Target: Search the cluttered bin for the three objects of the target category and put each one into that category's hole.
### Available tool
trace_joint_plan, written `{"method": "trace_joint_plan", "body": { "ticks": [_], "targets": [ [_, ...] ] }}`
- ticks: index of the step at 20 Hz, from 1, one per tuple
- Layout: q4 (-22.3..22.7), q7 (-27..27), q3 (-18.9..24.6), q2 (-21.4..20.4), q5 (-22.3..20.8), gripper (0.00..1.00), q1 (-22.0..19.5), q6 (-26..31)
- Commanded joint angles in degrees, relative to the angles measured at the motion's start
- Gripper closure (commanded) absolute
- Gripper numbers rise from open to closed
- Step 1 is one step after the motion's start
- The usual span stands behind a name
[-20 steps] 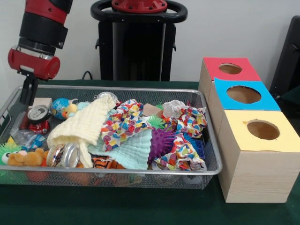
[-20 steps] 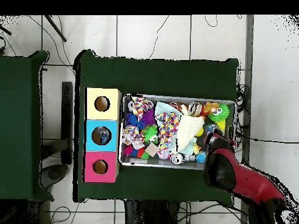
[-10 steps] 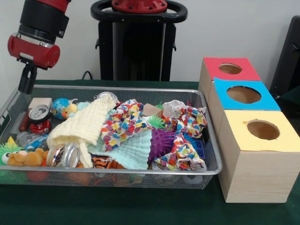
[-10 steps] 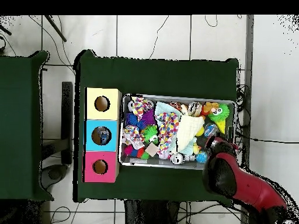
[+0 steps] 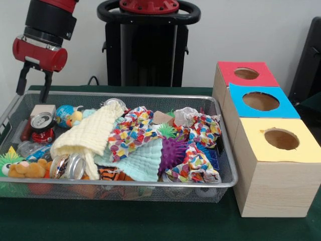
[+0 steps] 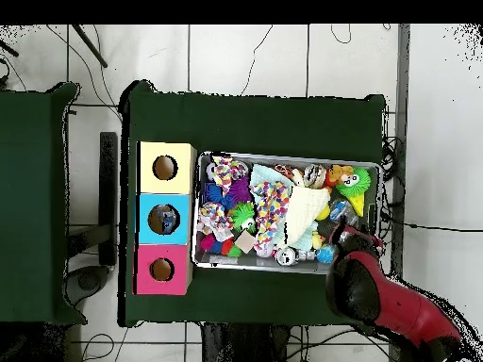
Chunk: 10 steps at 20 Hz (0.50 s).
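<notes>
From across the table, the gripper (image 5: 33, 85) hung spread apart and empty above the wire bin's (image 5: 150, 95) far corner, over the wooden block (image 5: 43, 109) and red can (image 5: 41, 123). The three boxes (image 5: 261, 105) stood beside the bin.

From above, the red arm (image 6: 387, 306) reached the bin (image 6: 288, 265) corner; the holes (image 6: 163, 220) lay along the opposite side.

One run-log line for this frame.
pincer: open, empty, above bin's corner | bin: cluttered | boxes: holes unobstructed
</notes>
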Motion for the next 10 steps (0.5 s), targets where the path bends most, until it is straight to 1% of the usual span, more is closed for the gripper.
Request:
{"method": "trace_joint_plan", "body": {
  "ticks": [1, 6, 10],
  "targets": [
    [-0.1, 7.87, 6.54, 4.06, -0.52, 0.0, -2.51, 2.72],
    [-2.13, 5.96, 9.31, 7.6, -2.85, 0.0, -5.05, 2.01],
    [-4.04, 5.02, 11.07, 9.89, -3.51, 0.0, -6.61, 2.02]
  ]
}}
